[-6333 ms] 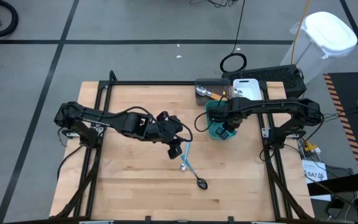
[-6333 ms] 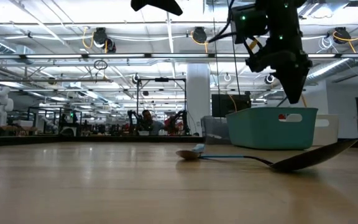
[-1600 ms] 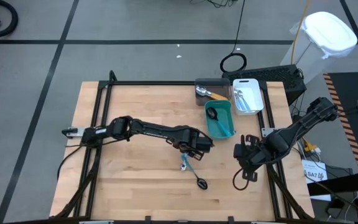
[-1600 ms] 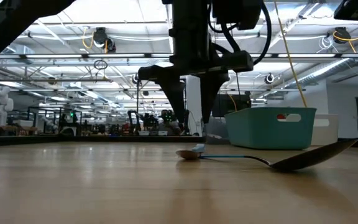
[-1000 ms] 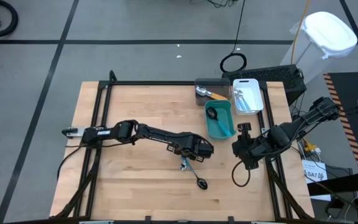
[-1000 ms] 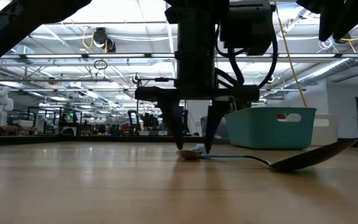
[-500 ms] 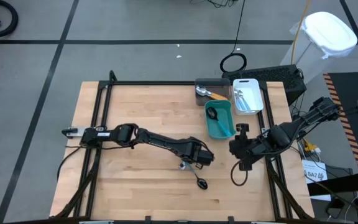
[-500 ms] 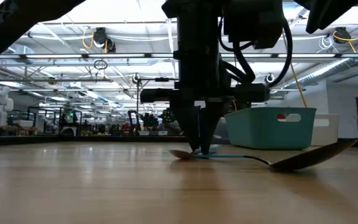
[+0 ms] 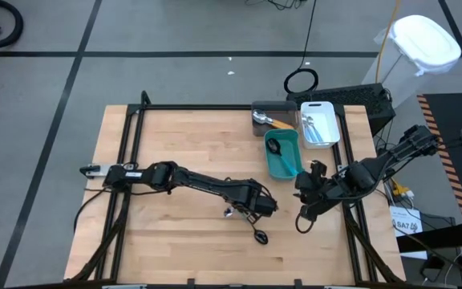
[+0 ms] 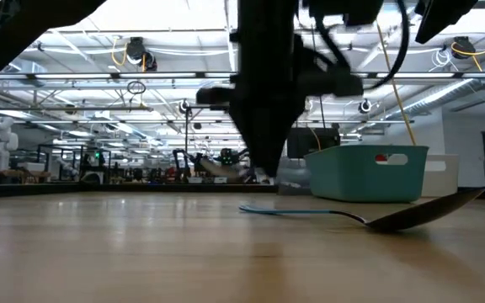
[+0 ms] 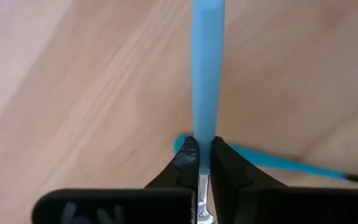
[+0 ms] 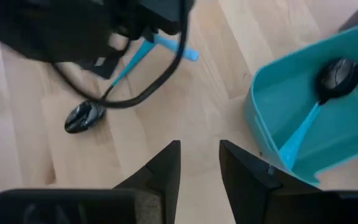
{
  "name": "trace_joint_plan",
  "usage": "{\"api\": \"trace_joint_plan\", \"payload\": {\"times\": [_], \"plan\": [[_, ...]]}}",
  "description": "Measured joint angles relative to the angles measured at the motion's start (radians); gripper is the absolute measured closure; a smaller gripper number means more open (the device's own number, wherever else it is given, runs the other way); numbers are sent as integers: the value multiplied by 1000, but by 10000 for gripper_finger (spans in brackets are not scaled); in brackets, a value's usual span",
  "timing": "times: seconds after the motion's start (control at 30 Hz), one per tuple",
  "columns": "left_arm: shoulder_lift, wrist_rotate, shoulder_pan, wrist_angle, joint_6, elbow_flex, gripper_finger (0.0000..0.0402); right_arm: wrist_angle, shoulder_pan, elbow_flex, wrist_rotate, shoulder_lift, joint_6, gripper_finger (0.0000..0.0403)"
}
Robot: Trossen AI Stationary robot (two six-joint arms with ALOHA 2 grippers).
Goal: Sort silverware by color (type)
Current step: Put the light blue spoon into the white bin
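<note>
1. The left gripper (image 11: 204,163) is clamped on a blue utensil (image 11: 205,68) at mid-table (image 9: 175,144), lifted off the wood.
2. A black spoon (image 9: 259,236) lies just beside it, toward the front edge.
3. The right gripper (image 12: 199,165) hovers near the right edge, jaws apart, holding nothing.
4. The teal bin (image 9: 293,170) near the back right corner holds another spoon (image 12: 328,84).

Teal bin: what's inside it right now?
The teal bin holds one black-headed spoon with a light-blue handle, leaning against a wall. In the right wrist view the picture's edge crops the bin; the high view shows nothing else inside.
</note>
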Motion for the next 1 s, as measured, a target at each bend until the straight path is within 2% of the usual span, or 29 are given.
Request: {"api": "trace_joint_plan", "payload": {"times": [0.3,0.47,0.63,0.73,1.0], "plan": [[-60,-17,-44,31,243,25,388,0,2,0,-38,0,135,296],[-81,-18,-79,39,389,24,388,56,3,1,-106,-3,186,296],[-121,-48,-105,32,485,25,388,67,20,33,-104,-4,258,296],[-150,-77,-114,7,550,24,389,81,28,66,-92,-3,278,296],[-261,-95,-112,11,692,24,389,216,29,121,42,-4,232,296]]}}
